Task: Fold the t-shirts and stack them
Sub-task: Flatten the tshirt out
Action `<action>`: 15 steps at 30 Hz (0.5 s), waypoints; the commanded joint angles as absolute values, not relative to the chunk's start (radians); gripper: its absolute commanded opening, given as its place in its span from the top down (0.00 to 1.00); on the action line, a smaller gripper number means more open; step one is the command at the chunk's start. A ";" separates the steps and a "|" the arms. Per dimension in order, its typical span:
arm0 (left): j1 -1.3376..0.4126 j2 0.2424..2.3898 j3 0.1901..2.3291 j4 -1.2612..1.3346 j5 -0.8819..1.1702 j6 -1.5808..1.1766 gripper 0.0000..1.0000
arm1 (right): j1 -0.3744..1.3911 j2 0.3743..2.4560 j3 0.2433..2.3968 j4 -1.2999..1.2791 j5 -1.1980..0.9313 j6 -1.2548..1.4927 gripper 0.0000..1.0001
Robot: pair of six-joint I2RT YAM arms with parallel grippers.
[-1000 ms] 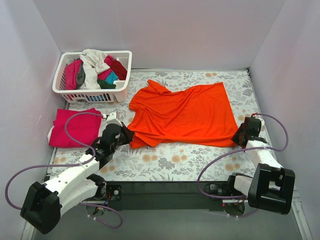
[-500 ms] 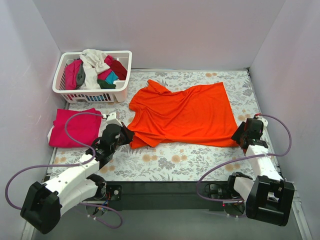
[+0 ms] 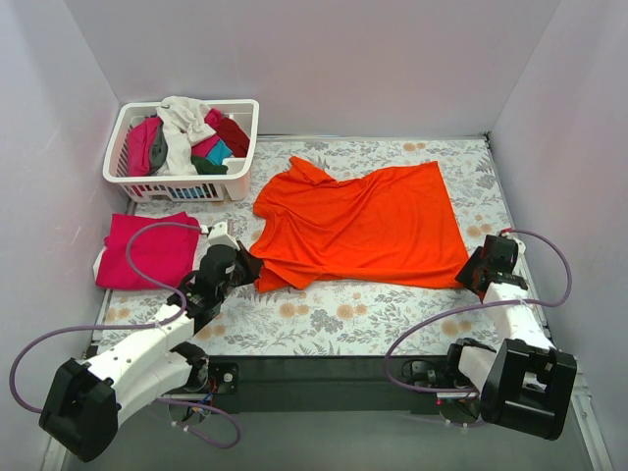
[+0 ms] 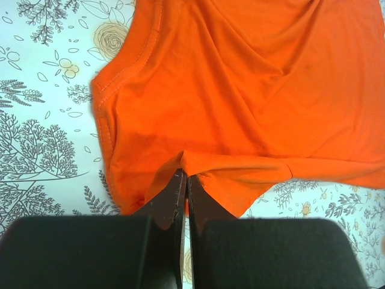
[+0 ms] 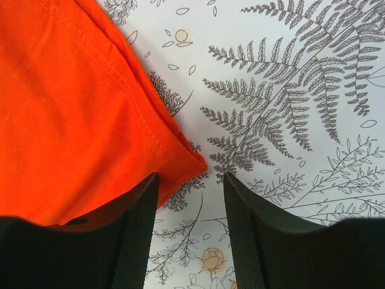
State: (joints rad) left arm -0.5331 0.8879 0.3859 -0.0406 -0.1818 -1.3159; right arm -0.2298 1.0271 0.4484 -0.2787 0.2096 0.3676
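Observation:
A bright orange t-shirt (image 3: 363, 221) lies spread flat on the flowered table cover, neck toward the left. My left gripper (image 3: 247, 265) is shut on its near-left edge; in the left wrist view the cloth (image 4: 240, 90) bunches into a small fold right at the closed tips of the left gripper (image 4: 184, 174). My right gripper (image 3: 471, 277) sits low at the shirt's near-right corner. In the right wrist view it (image 5: 191, 180) stands open, and the hemmed corner of the orange t-shirt (image 5: 72, 108) lies between the fingers.
A folded magenta-pink t-shirt (image 3: 147, 250) lies at the left edge of the table. A white slatted basket (image 3: 177, 186) at the back left holds several more shirts. Grey walls close in on the left, back and right. Purple cables loop from both arms.
The right gripper has slid a little toward the near right at the shirt's corner, and its jaws changed width. The left arm and the shirt have stayed put.

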 commanded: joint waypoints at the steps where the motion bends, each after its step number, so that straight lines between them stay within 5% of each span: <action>1: -0.531 0.867 0.379 -0.031 -0.181 -1.301 1.00 | -0.236 1.049 0.469 -0.275 0.187 0.374 0.57; 10: -0.531 0.867 0.379 -0.034 -0.189 -1.299 1.00 | -0.236 1.103 0.451 -0.232 0.190 0.383 0.58; 15: -0.531 0.864 0.377 -0.034 -0.187 -1.299 1.00 | -0.239 1.124 0.456 -0.227 0.187 0.382 0.77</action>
